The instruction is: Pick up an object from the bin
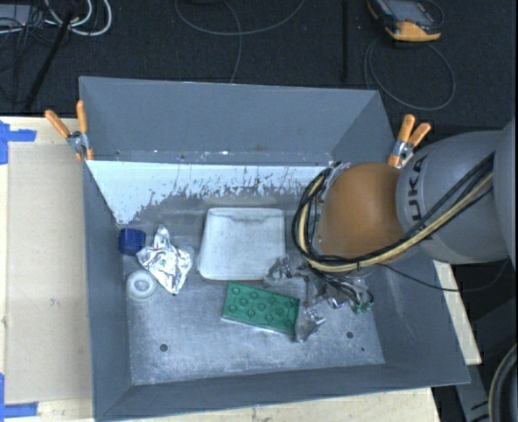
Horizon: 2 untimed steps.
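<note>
While low, pincer (315,309) beside green plate (259,307).

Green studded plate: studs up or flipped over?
Studs up. The green plate lies on the bin floor, with rows of round studs showing on its top face.

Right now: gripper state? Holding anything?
Gripper: cannot be told whether open or closed, or whether it holds anything; it sits at the right end of the green studded plate.
</note>
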Motion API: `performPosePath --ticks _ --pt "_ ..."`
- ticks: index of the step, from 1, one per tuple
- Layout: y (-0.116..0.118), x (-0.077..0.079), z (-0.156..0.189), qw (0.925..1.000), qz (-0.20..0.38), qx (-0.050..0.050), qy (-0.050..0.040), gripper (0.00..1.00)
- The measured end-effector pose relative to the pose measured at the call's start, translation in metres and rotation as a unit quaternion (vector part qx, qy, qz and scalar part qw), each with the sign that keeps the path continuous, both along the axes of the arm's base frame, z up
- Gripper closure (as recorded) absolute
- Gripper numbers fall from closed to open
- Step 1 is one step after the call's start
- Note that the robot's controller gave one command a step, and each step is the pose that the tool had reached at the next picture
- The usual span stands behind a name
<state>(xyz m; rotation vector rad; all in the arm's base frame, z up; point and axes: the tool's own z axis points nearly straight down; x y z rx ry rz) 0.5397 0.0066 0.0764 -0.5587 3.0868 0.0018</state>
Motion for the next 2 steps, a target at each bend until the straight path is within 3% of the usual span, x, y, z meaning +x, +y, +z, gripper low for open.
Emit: performPosePath --ticks 1,2 --pt "-0.001 0.002 0.002 1.0000 -0.001 0.000 -0.0028 1.00" --pt "0.024 -0.052 0.108 1.0000 -0.003 0.000 0.0000 1.00"
